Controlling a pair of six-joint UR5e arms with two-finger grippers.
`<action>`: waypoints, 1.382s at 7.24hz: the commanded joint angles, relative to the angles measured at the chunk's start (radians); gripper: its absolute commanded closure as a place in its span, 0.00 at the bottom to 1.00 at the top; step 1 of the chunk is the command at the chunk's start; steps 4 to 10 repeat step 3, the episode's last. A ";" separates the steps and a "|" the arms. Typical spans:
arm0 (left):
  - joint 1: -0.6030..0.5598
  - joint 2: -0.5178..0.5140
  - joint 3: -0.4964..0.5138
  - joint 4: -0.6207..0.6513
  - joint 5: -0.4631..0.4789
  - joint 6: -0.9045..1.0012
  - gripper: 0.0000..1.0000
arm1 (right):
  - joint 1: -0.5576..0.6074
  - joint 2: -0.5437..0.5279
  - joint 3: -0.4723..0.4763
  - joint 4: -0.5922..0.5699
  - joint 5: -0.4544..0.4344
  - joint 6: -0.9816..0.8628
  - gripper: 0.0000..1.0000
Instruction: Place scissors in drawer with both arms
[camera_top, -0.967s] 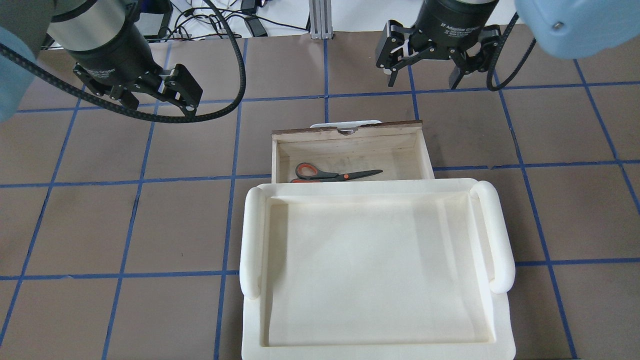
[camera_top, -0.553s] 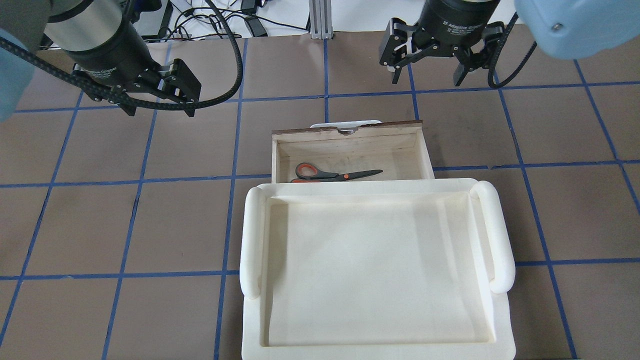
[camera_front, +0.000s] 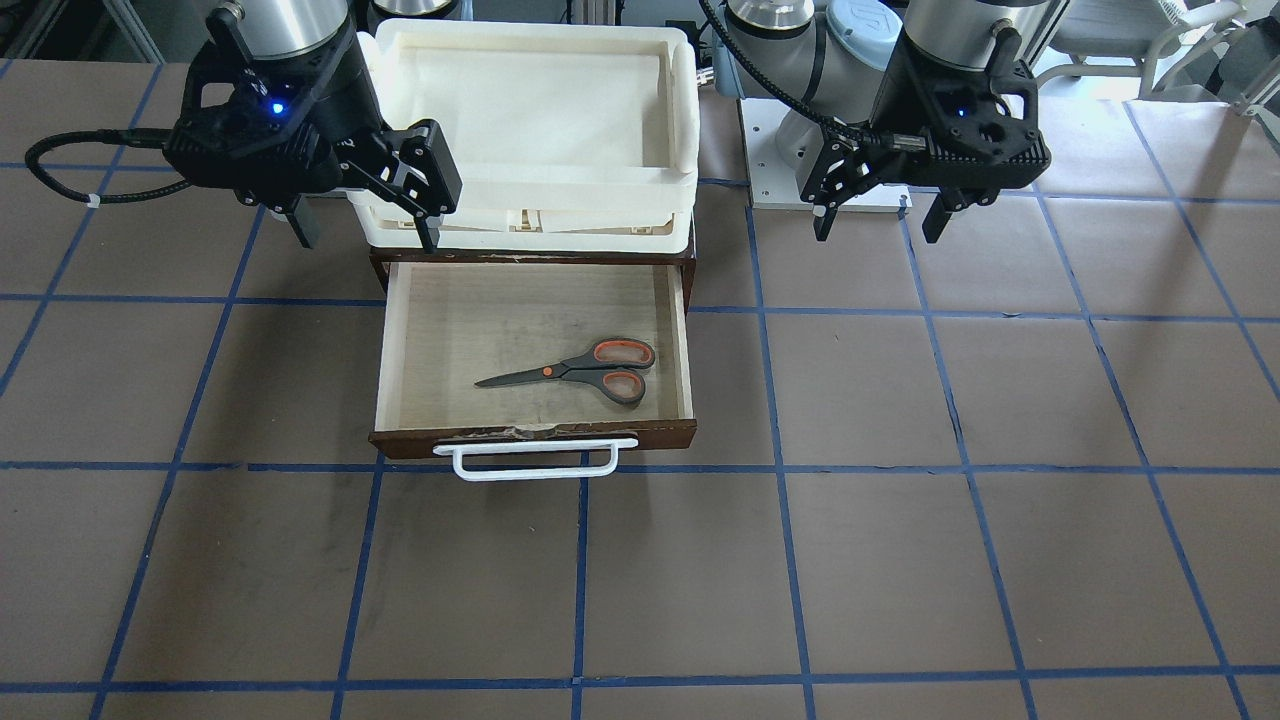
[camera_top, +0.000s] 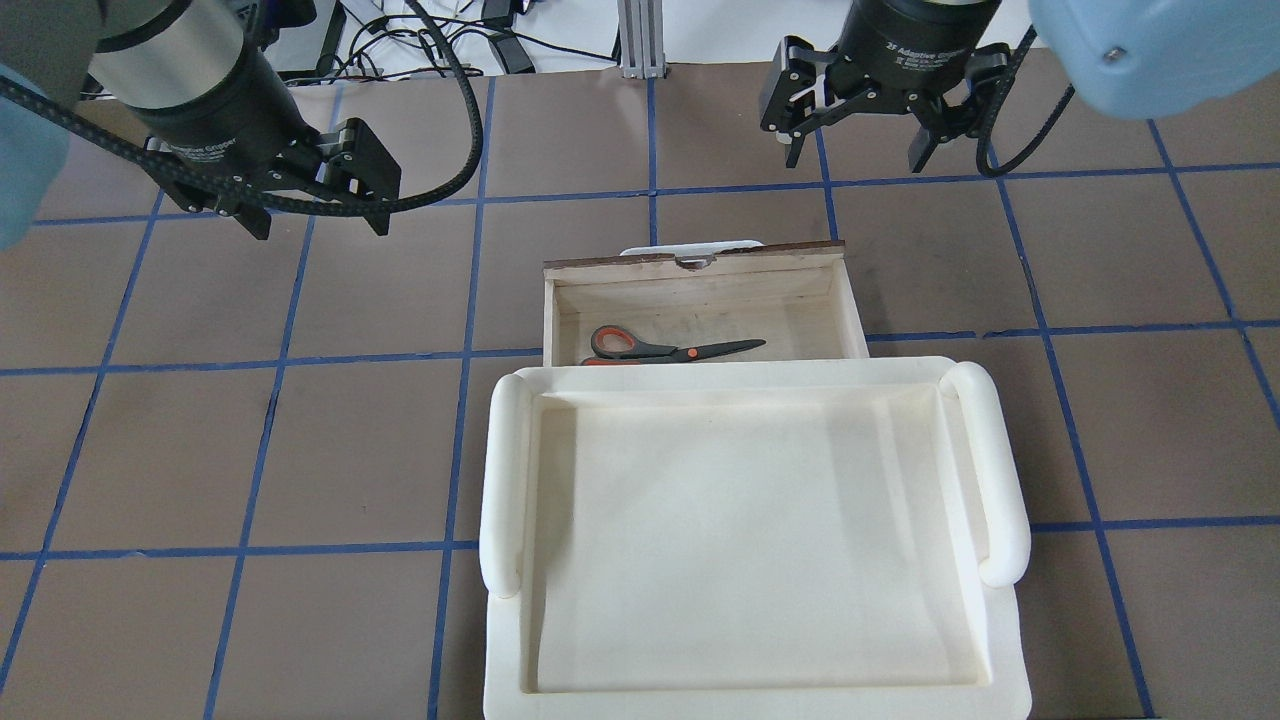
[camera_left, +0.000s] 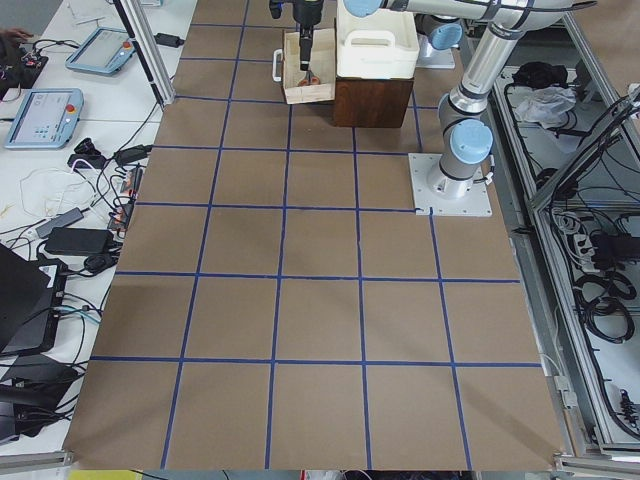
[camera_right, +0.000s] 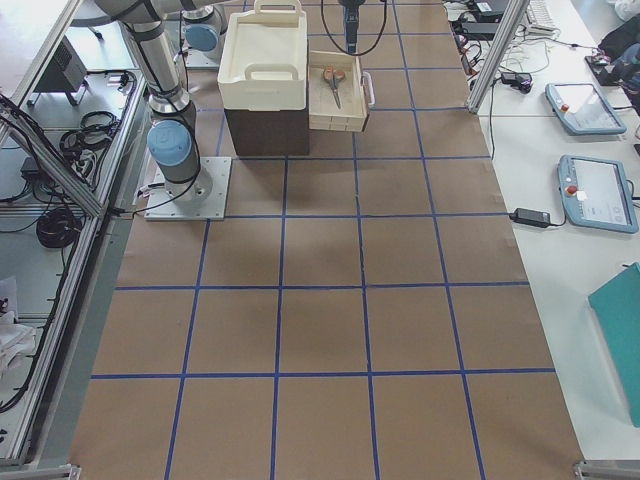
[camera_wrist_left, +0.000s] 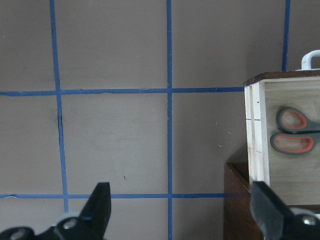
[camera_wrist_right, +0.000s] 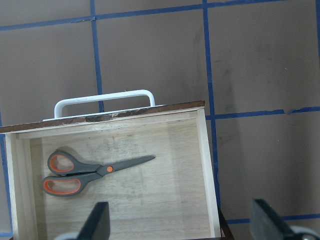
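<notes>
The scissors (camera_front: 575, 372) lie flat inside the open drawer (camera_front: 682, 330), handles toward the robot's left and blades toward its right. They also show in the overhead view (camera_top: 670, 349) and in the right wrist view (camera_wrist_right: 95, 172). The left wrist view shows only their handle loops (camera_wrist_left: 296, 132). My left gripper (camera_top: 318, 225) is open and empty, hovering over bare table to the left of the drawer (camera_top: 690, 290). My right gripper (camera_top: 855, 162) is open and empty, raised above the table beyond the drawer's white handle (camera_front: 535, 462).
A cream-white plastic tray (camera_top: 505, 470) sits on the dark brown cabinet (camera_right: 265, 130) that the drawer slides out of. The brown table has a blue tape grid. Cables and tablets lie past the table's far edge (camera_left: 60, 110).
Both grippers have hardly moved, staying open. The scissors and drawer have not moved.
</notes>
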 joint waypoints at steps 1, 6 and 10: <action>0.000 0.004 0.000 -0.001 0.007 -0.001 0.00 | 0.000 0.000 0.000 0.000 0.000 -0.001 0.00; -0.001 0.006 -0.003 -0.005 0.000 -0.001 0.00 | 0.000 0.002 0.000 0.000 -0.002 0.000 0.00; -0.001 0.006 -0.003 -0.005 0.000 -0.001 0.00 | 0.000 0.002 0.000 0.000 -0.002 0.000 0.00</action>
